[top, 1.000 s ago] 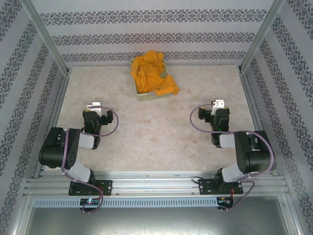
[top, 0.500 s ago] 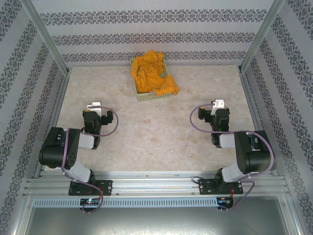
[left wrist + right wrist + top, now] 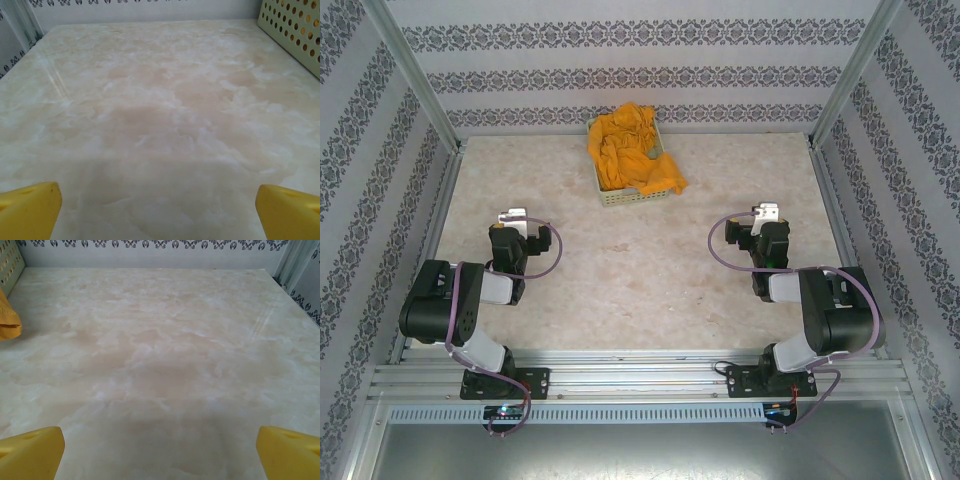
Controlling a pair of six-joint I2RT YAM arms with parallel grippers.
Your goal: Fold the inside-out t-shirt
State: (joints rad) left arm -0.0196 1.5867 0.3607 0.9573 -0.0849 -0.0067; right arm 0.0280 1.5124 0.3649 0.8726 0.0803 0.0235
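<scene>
As the left hand and the right hand sit near us, fingers spread wide and empty, we find the crumpled orange-yellow cotton t-shirt heaped in a pale green plastic lattice basket at the far edge, one fold spilling over its right rim. Open beige marbled counter lies between.

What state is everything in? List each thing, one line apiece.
inside-out t-shirt: crumpled in a heap in the basket, one part spilling over its right rim, not yet folded.
basket: upright, holding the t-shirt.
left gripper: open, holding nothing.
right gripper: open, holding nothing.
</scene>
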